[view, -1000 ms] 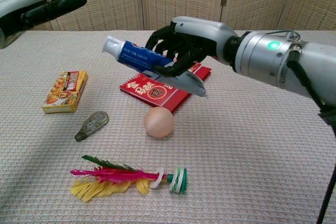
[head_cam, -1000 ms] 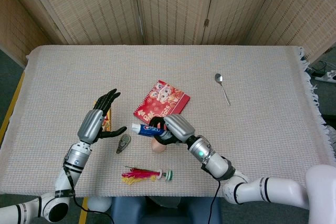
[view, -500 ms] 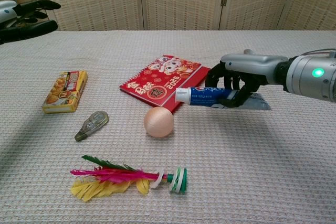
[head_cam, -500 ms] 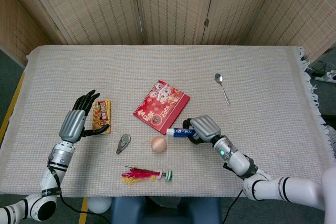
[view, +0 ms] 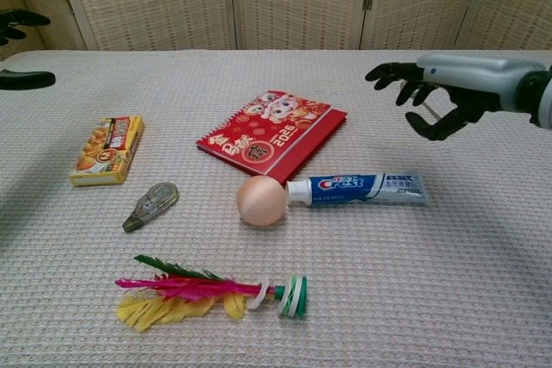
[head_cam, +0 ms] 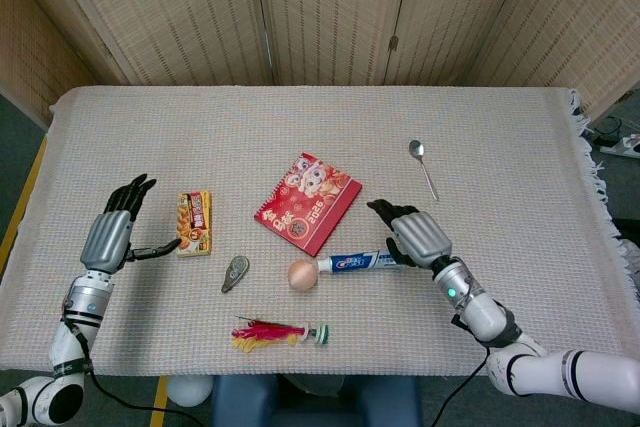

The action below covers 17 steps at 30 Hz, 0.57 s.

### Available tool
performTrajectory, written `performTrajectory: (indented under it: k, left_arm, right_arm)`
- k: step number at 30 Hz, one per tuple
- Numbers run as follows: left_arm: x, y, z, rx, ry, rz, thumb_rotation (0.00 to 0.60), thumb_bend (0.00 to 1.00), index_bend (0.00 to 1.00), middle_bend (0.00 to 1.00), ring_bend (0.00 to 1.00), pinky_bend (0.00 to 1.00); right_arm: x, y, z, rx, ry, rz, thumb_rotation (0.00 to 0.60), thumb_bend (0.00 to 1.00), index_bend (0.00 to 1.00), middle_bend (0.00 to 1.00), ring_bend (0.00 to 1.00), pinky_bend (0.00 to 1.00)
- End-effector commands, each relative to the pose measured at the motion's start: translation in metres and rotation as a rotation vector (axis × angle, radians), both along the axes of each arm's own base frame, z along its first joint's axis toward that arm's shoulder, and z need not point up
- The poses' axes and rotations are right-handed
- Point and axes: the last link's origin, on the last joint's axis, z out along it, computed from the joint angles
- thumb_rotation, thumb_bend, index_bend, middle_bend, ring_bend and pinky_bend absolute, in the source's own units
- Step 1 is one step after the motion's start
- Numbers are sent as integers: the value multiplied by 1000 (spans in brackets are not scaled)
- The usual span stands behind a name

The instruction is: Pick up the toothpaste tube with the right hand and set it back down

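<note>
The toothpaste tube (head_cam: 358,263) (view: 358,188) lies flat on the table, its white cap toward a peach-coloured egg (head_cam: 302,274) (view: 261,201) and almost touching it. My right hand (head_cam: 413,234) (view: 435,96) hovers open above and to the right of the tube's crimped end, fingers spread, holding nothing. My left hand (head_cam: 113,234) (view: 17,49) is open at the far left, beside a yellow snack box (head_cam: 194,223) (view: 108,150), apart from it.
A red 2026 notebook (head_cam: 307,201) (view: 272,133) lies just behind the tube. A grey correction-tape dispenser (head_cam: 236,272) (view: 151,206) and a feather shuttlecock (head_cam: 278,332) (view: 211,290) sit at the front left. A spoon (head_cam: 423,165) lies at the back right.
My right hand carried the tube down and right, laid it on the table beside the egg, let go and lifted away open. My left hand drew back to the left.
</note>
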Motion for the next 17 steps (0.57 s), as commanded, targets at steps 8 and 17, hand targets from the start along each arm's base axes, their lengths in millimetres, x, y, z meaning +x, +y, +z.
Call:
performTrajectory:
  k: [8, 17]
  left_arm:
    - [-43, -29, 32, 121, 140, 69, 600, 227, 0, 1, 0, 0]
    - [-66, -78, 42, 147, 221, 104, 600, 226, 2, 6, 0, 0]
  right_arm:
    - [-65, 64, 87, -342, 15, -23, 600, 711, 237, 245, 279, 195]
    - [-108, 117, 116, -416, -24, -112, 600, 712, 239, 256, 279, 193]
